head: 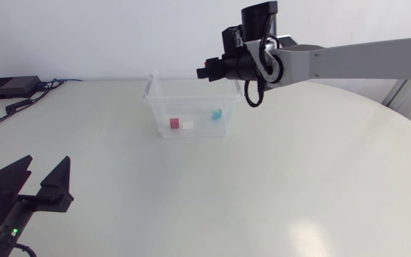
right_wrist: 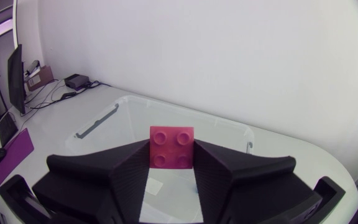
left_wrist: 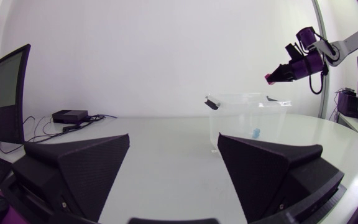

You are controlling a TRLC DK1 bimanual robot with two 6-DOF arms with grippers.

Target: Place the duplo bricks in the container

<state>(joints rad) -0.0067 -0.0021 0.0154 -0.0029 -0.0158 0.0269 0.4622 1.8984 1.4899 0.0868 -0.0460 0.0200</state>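
Brick, pink [right_wrist: 172,147], four studs facing the right wrist camera: it is pinched from two sides between the fingers of my right gripper [right_wrist: 171,157], which is closed on it. In the left wrist view I see the same brick [left_wrist: 270,78] as a pink tip at the end of that gripper, high over the container [left_wrist: 241,118] and well clear of its rim. From the head view the right gripper [head: 207,71] hangs over the far rim of the container [head: 153,100], its arm coming in from the right side.

Container: clear plastic, open at the top, standing on the far half of the table [head: 277,185]. Three bricks lie on its floor. A red brick [head: 175,123] and a white brick [head: 188,125] sit just beside each other near the front wall. A teal brick [head: 217,113] lies apart from them, nearer the right arm's side; it also shows through the wall in the left wrist view [left_wrist: 257,132].

Left gripper [head: 41,182]: raised over the near left of the table, well apart from the container. Its fingers are spread wide, with nothing between them [left_wrist: 173,168].

Black box [head: 9,87] with cables: at the far left edge.
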